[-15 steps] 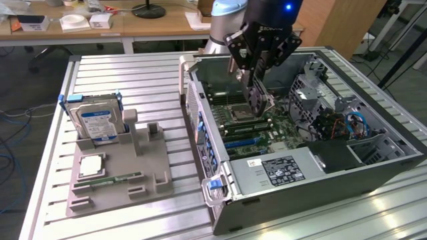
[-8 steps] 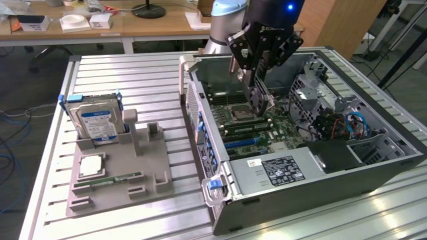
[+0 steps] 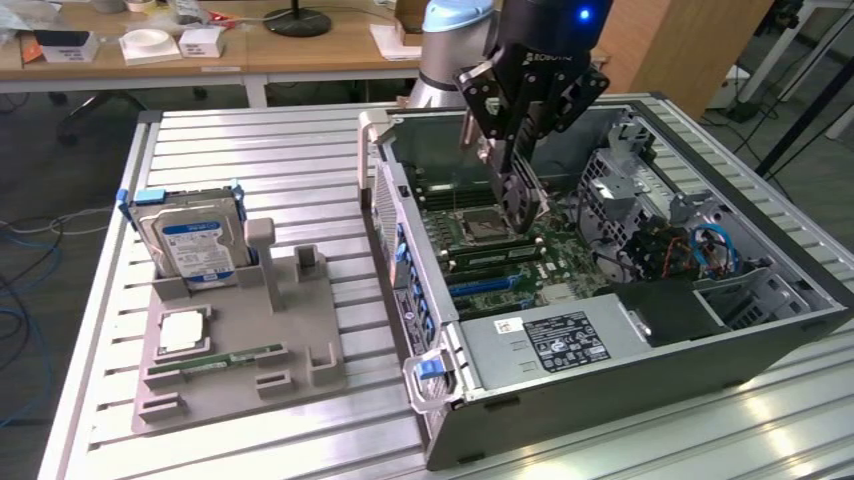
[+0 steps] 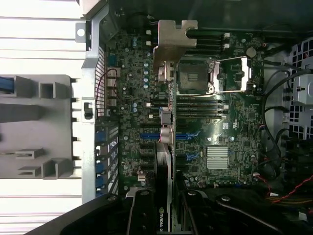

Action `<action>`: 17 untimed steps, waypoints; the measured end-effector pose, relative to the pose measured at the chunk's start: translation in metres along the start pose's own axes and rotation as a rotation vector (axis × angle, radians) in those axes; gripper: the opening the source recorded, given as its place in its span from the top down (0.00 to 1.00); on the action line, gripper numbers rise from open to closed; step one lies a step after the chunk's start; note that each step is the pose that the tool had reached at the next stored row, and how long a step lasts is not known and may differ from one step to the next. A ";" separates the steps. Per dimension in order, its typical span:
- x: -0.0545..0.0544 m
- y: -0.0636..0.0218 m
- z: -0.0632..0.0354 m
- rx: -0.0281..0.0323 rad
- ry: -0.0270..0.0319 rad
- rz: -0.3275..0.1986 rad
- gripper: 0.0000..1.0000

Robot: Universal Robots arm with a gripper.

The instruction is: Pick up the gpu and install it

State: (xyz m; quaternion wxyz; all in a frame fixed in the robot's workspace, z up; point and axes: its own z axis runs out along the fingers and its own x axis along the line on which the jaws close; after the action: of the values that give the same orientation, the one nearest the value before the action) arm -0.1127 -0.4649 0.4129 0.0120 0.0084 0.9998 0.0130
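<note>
gpu (image 4: 164,171) seemingly clamped between fingers (image 4: 143,213), above motherboard (image 4: 234,128)

Robotics lab, this one: a slotted aluminium desk (image 3: 240,150) front and centre, an opened PC case (image 3: 747,350) at three o'clock, a grey parts jig (image 3: 307,350) at eight. Robot arm (image 3: 447,60) at twelve, wooden rear desks (image 3: 320,55) with boxes (image 3: 147,42) at eleven, loose cables (image 3: 27,240) trailing at nine.

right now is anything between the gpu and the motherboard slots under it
Nothing visible. The gripper holds the gpu over the open case, and the blue slots on the motherboard below look bare.
</note>
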 end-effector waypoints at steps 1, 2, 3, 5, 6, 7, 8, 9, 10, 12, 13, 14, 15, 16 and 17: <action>0.000 0.0000 0.0000 0.0000 0.0000 0.000 0.74; -0.001 0.0000 0.0000 0.0000 0.0000 0.000 0.74; -0.001 0.0000 0.0000 0.0000 0.0000 0.000 0.74; -0.002 0.0000 0.0000 0.0000 0.0001 0.000 0.74; -0.002 0.0000 0.0000 0.0000 0.0000 0.000 0.74; -0.003 0.0001 0.0000 0.0000 0.0001 0.000 0.74; -0.003 0.0001 0.0001 0.0000 0.0000 0.000 0.74; -0.003 0.0001 0.0001 0.0000 0.0000 0.000 0.74; -0.004 0.0001 0.0001 0.0000 0.0000 0.000 0.74; -0.004 0.0001 0.0001 0.0000 0.0000 0.000 0.74; -0.005 0.0001 0.0001 -0.0001 0.0000 0.000 0.74; -0.005 0.0001 0.0001 0.0000 0.0000 0.000 0.74; -0.005 0.0001 0.0001 0.0000 0.0000 0.000 0.74; -0.006 0.0001 0.0001 0.0000 0.0000 0.000 0.74; -0.006 0.0001 0.0001 0.0001 0.0000 0.000 0.74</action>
State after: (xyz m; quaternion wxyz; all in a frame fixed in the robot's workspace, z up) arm -0.1066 -0.4649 0.4129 0.0120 0.0084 0.9998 0.0129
